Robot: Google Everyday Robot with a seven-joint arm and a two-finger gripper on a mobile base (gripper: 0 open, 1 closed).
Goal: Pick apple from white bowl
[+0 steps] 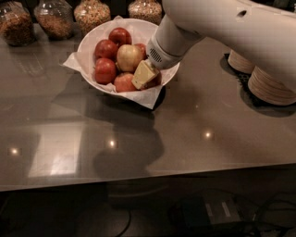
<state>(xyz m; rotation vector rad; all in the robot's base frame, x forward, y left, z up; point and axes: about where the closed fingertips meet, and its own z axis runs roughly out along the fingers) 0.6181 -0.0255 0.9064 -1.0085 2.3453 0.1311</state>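
Note:
The white bowl (88, 46), lined with white paper, stands at the back of the dark counter and holds several apples. A red apple with yellowish tint (123, 83) lies at the bowl's front. A pale yellow-tan apple (128, 56) lies in the middle, with dark red apples (105, 70) to its left and behind. My gripper (144, 75) is down inside the bowl at its front right, right beside the front red apple. The white arm comes in from the upper right and hides the bowl's right part.
Glass jars of grains (92, 14) stand in a row behind the bowl. Stacks of tan paper bowls (270, 85) stand on a dark mat at the right. The counter's front edge (148, 178) runs across the lower part of the view.

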